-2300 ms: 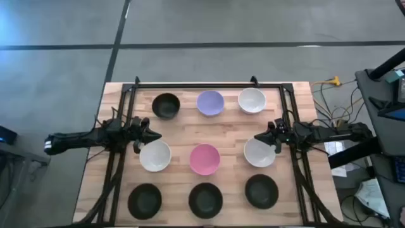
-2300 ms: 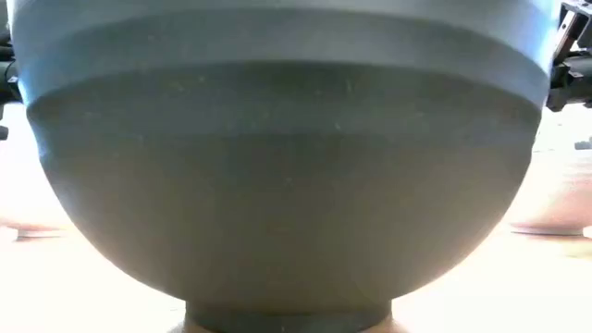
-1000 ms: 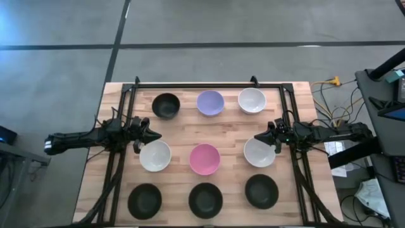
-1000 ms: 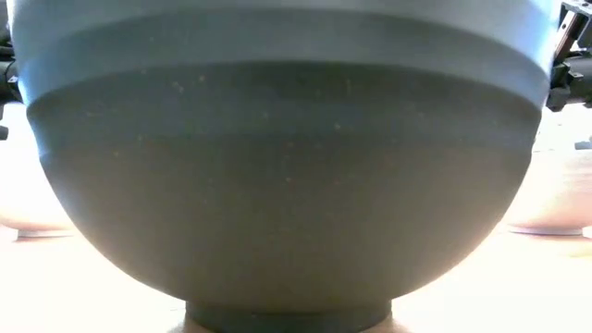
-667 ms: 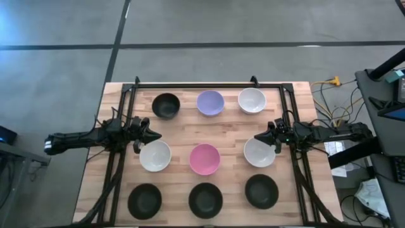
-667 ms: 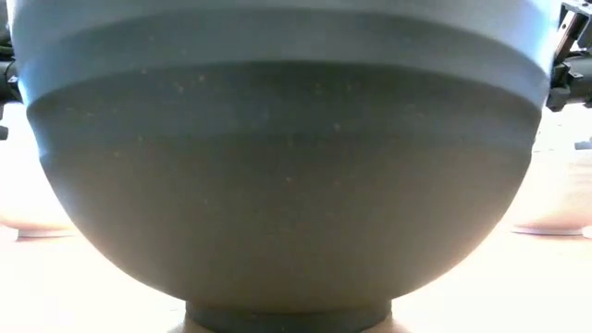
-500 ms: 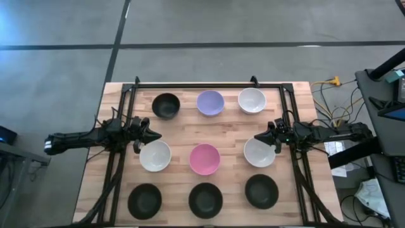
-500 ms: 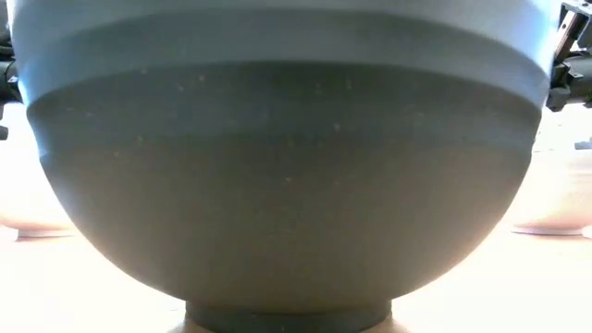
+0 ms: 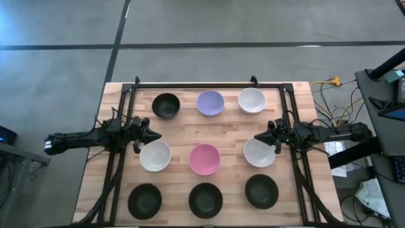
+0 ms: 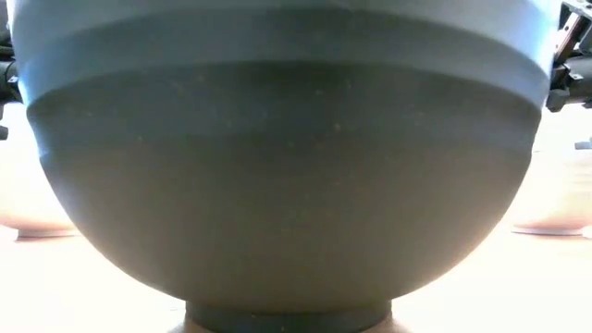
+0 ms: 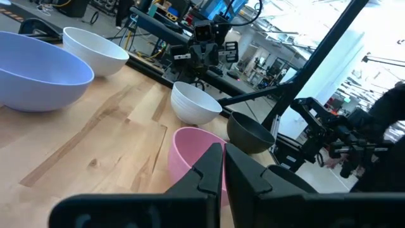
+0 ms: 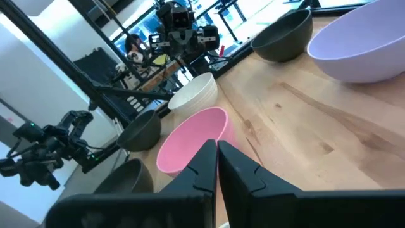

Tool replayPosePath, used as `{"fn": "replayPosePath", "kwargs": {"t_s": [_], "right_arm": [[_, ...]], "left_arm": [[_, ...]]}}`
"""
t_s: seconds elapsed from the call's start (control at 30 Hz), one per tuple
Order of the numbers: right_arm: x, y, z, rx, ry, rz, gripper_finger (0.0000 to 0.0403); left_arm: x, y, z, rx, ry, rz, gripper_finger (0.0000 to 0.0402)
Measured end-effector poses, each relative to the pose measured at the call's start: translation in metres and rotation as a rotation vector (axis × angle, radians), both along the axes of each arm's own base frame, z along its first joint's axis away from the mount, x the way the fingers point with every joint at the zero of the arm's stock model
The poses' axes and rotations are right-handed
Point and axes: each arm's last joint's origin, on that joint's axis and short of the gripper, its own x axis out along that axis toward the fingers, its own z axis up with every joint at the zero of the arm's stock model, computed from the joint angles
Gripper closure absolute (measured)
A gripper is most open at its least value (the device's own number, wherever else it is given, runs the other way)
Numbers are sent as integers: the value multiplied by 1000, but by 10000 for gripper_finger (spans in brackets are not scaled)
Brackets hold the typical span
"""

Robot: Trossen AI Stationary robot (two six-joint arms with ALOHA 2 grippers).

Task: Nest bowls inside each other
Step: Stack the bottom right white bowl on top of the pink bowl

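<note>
My nine bowls sit apart from one another in three rows on the wooden table [image 9: 228, 132], none nested yet. Seen from above, the far row at twelve o'clock holds a black bowl [image 9: 166, 105], the lavender bowl [image 9: 210, 102] and a white bowl [image 9: 252, 100]. The middle row holds a white bowl at nine o'clock [image 9: 155, 156], the pink bowl [image 9: 204, 159] at the centre and a white bowl at three o'clock [image 9: 259, 152]. The near row at six o'clock holds three black bowls [image 9: 205, 199]; the middle one fills the low view. My left hand [image 9: 152, 135] hangs at the table's left edge, just beside the nine o'clock white bowl, its fingers [image 11: 209, 171] pressed together on nothing. My right hand [image 9: 258, 137] hangs at the right edge, just beside the three o'clock white bowl, fingers [image 12: 205, 161] likewise clenched and empty, pointing toward the pink bowl.
</note>
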Motion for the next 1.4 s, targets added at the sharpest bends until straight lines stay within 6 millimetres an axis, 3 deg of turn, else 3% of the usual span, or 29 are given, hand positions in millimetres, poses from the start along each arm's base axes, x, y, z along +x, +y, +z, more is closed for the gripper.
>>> {"fn": "replayPosePath", "kwargs": {"t_s": [0.4,0.63,0.83,0.97,1.03,1.13,1.17,1.4], "right_arm": [[0,-1,3,10,-27,-38,394],[-1,-3,25,373,-282,-96,394],[-5,-4,42,416,-460,-69,394],[-8,-4,48,431,-522,-55,394],[-8,-4,49,433,-532,-52,394],[-8,-4,48,415,-528,-56,394],[-8,-4,48,401,-526,-60,394],[-9,-8,50,350,-563,-208,394]], "left_arm": [[0,0,0,0,0,1,401],[0,0,0,0,0,0,401],[0,0,0,0,0,5,401],[0,6,-1,12,9,189,401],[-1,8,3,-96,-43,275,401],[-1,9,13,-448,-177,296,401],[-1,9,15,-487,-214,315,401],[-13,17,45,-502,-609,538,401]]}}
